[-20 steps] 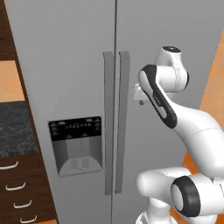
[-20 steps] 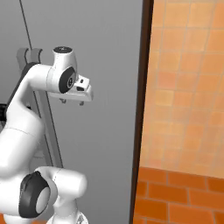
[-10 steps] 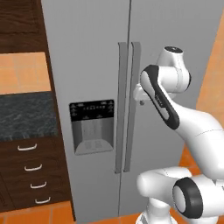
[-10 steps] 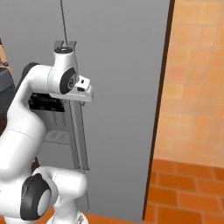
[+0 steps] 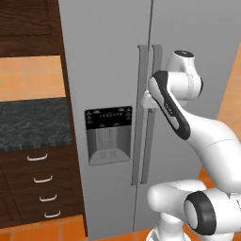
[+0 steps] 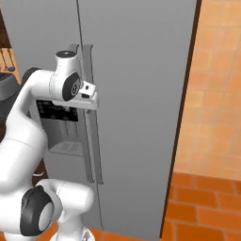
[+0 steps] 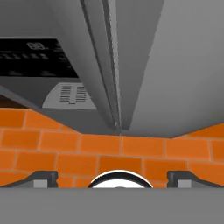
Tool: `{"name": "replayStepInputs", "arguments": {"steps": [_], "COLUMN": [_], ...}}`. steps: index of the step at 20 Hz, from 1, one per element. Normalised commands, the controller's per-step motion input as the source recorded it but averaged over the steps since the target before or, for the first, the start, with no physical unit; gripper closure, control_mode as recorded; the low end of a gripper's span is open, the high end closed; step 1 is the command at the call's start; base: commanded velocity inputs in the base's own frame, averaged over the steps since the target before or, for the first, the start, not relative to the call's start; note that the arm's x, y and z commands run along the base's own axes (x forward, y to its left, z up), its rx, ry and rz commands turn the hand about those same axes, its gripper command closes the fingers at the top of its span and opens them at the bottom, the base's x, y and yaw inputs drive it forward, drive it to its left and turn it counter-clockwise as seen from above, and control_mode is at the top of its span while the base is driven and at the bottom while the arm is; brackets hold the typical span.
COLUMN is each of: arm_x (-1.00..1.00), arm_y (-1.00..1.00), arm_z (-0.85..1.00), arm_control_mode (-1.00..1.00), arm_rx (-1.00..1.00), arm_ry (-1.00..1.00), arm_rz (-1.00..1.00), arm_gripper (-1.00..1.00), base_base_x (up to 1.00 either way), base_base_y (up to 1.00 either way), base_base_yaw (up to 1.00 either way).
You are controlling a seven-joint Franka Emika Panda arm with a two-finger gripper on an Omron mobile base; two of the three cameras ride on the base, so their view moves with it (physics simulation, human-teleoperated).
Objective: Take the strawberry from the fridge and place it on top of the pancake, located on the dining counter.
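Left base view: I am looking at the fridge [image 5: 113, 70] with both doors shut, so the strawberry is not in sight; I am judging it to be behind those doors.
Arm, left base view: the arm is reaching from the lower right toward the pair of vertical handles [image 5: 146, 113], and the hand is sitting just beside them at about the height of the dispenser panel [image 5: 108, 134]. Whether it is touching them I cannot tell from here.
Surroundings, left base view: a dark stone wall counter [image 5: 33, 120] with drawers [image 5: 40, 188] is standing left of the fridge.
Right base view: I am seeing the hand up by the same handles [image 6: 87, 108], near the seam between the doors, with the brick wall [image 6: 212, 94] well off to the right.
Hand view: the gripper [image 7: 113, 177] is released, fingertips [image 7: 41, 177] spread wide with nothing between them. The camera is looking down along the fridge front to the orange floor [image 7: 122, 153].
Key relation: the door seam and handles [image 7: 105, 61] are running as one long line away from the gripper, roughly centred between the tips, and the dispenser is lying to the left of that line.
Next move, my judgement: a handle's long axis is vertical, so I am expecting to straddle one bar across its width before pulling.
Pancake and dining counter: somewhere else in the kitchen.
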Motion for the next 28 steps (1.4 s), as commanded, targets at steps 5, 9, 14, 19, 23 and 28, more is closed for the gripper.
{"name": "replayStepInputs", "arguments": {"steps": [5,9,14,19,23,28], "arm_x": [0.00,0.00,0.00,0.06,0.86,0.65], "arm_y": [0.00,0.00,0.00,0.00,0.00,0.00], "arm_z": [0.00,0.00,0.00,-0.01,-0.04,0.10], "arm_control_mode": [1.00,1.00,1.00,-1.00,-1.00,-1.00], "arm_rx": [0.00,0.00,0.00,0.00,-0.05,-0.06], "arm_ry": [0.00,0.00,0.00,0.00,-0.39,-0.45], "arm_rz": [0.00,0.00,0.00,0.00,-0.03,-0.02], "arm_gripper": [-1.00,-1.00,-1.00,-1.00,-1.00,-1.00], "base_base_x": [-0.42,-0.47,-0.37,-0.03,0.00,0.00], "base_base_y": [-0.07,0.19,0.04,0.00,0.00,0.00], "base_base_yaw": [-0.03,0.00,0.00,0.00,0.00,0.00]}}
